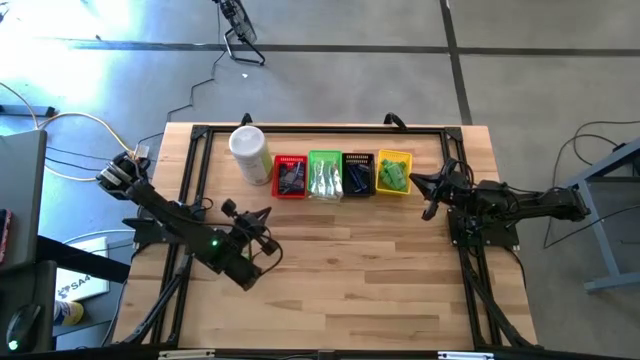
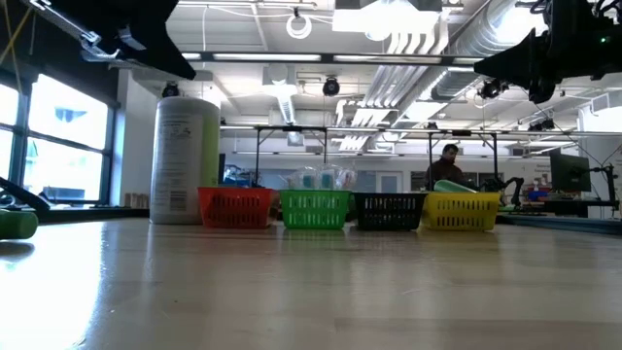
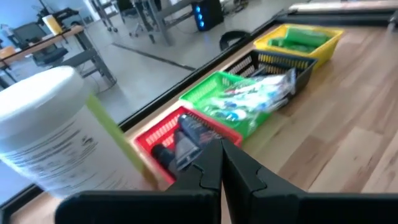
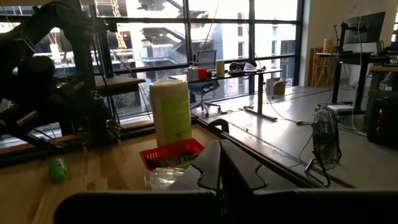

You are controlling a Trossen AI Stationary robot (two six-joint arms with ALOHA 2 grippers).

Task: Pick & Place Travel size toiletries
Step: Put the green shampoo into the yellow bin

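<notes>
While you hover both arms, loose green piece (image 2: 15, 224): it's lying on the wood at the near left, well apart from the row of baskets. It looks like a green mini bottle, so I'd call it one item left to place.
Left gripper (image 1: 265, 214): jaws pressed together with nothing between them. It hangs over the table just near of the red basket and points at it.
Right gripper (image 1: 425, 190): jaws together too, and empty. It sits just to the right of the yellow basket.
Red basket (image 1: 290, 176): dark tubes and dark thin pieces are inside.
Green basket (image 1: 325, 175): this one is filled with the clear-wrapped sticks.
Black basket (image 1: 358, 175): you've got dark blue pieces in it, though I can't make out more than that.
Yellow basket (image 1: 395, 172): green mini bottles are piled inside, at the right end of the far row.
White canister (image 1: 250, 152): it stands upright at the far left beside the red basket, and it's not yours to move.
Progress: nearly all the toiletries sit sorted in the four baskets. By my reading you're close to done, with that one stray left to fetch.
</notes>
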